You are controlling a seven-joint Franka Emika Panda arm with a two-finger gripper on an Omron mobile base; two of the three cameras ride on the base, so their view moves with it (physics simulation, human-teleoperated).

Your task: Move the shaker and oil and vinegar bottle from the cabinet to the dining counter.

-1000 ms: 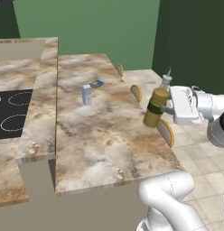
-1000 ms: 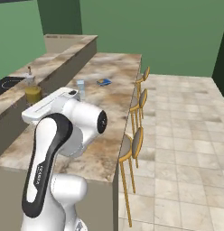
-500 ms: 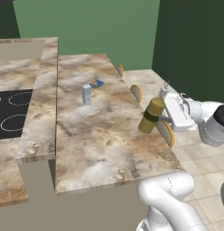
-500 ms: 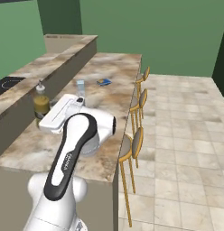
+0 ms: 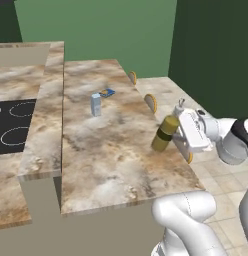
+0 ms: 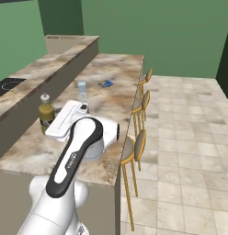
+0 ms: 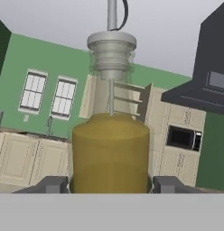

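Right now the gripper (image 5: 172, 136) sits at the middle right of the left base view, clamped around the oil and vinegar bottle (image 5: 164, 133), which leans a little with its pale stopper toward the upper right of the frame. In that view the bottle's base is held in the air above the marbled top of the dining counter (image 5: 111, 165), near the counter's right-hand edge. In the right base view the same bottle (image 6: 46, 114) shows at the middle left of the frame, beside the white hand, above the counter (image 6: 111, 98). From the hand view the bottle (image 7: 110, 151) takes up the centre, olive-yellow body low in the frame, clear neck and stopper rising to the top, with a grey fingertip (image 7: 53, 184) pressed against each side of it at the bottom. Further up the counter, in the upper middle of the left base view, a pale blue-grey carton (image 5: 96, 104) stands upright, and just beyond it lies a small blue flat thing (image 5: 107, 93). Round wooden stools (image 6: 141, 133) line the counter's right side in the right base view
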